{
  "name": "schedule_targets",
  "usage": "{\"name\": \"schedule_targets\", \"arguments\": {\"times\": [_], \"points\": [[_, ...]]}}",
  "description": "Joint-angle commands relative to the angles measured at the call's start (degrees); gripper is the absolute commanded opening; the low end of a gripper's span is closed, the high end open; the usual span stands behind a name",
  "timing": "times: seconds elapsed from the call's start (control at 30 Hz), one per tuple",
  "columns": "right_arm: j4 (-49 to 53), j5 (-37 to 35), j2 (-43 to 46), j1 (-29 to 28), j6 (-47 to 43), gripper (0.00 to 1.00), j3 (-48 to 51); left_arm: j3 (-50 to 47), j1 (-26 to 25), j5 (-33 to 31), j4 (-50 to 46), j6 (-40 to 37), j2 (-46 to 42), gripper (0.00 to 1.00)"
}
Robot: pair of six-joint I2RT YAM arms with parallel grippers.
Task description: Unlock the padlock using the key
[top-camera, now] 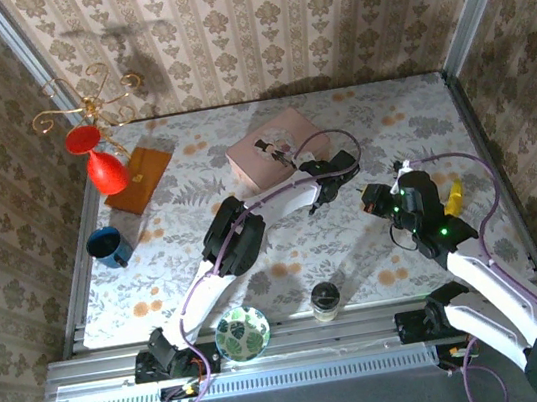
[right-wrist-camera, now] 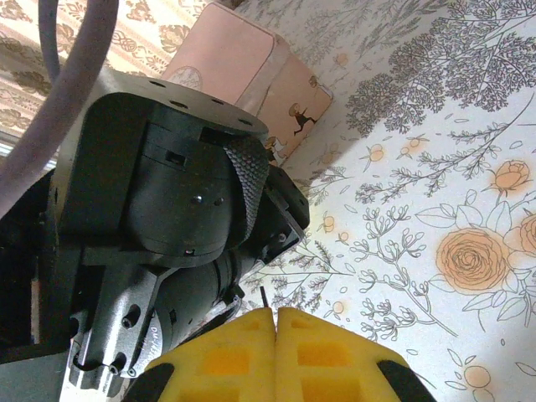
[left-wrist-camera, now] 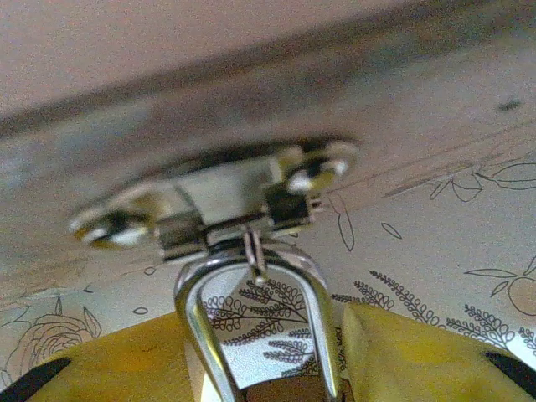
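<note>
Top external view: the bench (top-camera: 418,118) has a flowery cover, and the pink box (top-camera: 276,147) sits near the middle of its far edge. The left arm (top-camera: 273,197) reaches to the box's near right side. The right arm (top-camera: 483,280) is just beside it, toward the right edge. In the left wrist view the left fingers (left-wrist-camera: 117,364) are partly spread, one on each side of the padlock (left-wrist-camera: 194,310). Its shiny loop hangs from a metal clasp (left-wrist-camera: 222,188) on the box. The fingers are right up against the loop, but I cannot tell if they squeeze it. In the right wrist view the right fingers (right-wrist-camera: 322,356) are pressed together. A thin dark tip (right-wrist-camera: 263,295) pokes out between them; it may be the key, but it is too small to tell. I think the padlock could swing or twist, because it hangs loose. Then the tip could miss the hole. A hard push could slide the box, and the two arms are close enough to bump.
</note>
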State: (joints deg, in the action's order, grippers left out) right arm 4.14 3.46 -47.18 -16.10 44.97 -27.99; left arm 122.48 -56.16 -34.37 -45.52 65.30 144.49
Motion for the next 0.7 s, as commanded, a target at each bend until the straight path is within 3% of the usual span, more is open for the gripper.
{"name": "schedule_targets", "arguments": {"times": [0.0, 0.13, 0.37, 0.5, 0.67], "points": [[-1.54, 0.99, 0.90, 0.28, 0.16, 0.00, 0.48, -1.26, 0.75, 1.86, 0.87, -1.23, -0.01, 0.50], [-1.65, 1.11, 0.52, 0.25, 0.10, 0.00, 0.43, -1.19, 0.79, 1.85, 1.22, -1.06, 0.01, 0.52], [-2.53, 1.81, -0.78, 0.28, 0.22, 0.00, 1.36, -1.73, 0.72, 3.90, 1.31, -0.08, -0.78, 0.27], [-5.94, 2.82, -2.41, 0.27, 2.21, 0.00, 3.56, -3.83, 0.78, 6.30, 2.78, 0.00, -2.47, 0.19], [-18.58, 6.00, -6.85, 0.61, 6.53, 0.00, 9.68, -9.89, 1.35, 10.57, 7.55, 0.19, -6.98, 0.13]]}}
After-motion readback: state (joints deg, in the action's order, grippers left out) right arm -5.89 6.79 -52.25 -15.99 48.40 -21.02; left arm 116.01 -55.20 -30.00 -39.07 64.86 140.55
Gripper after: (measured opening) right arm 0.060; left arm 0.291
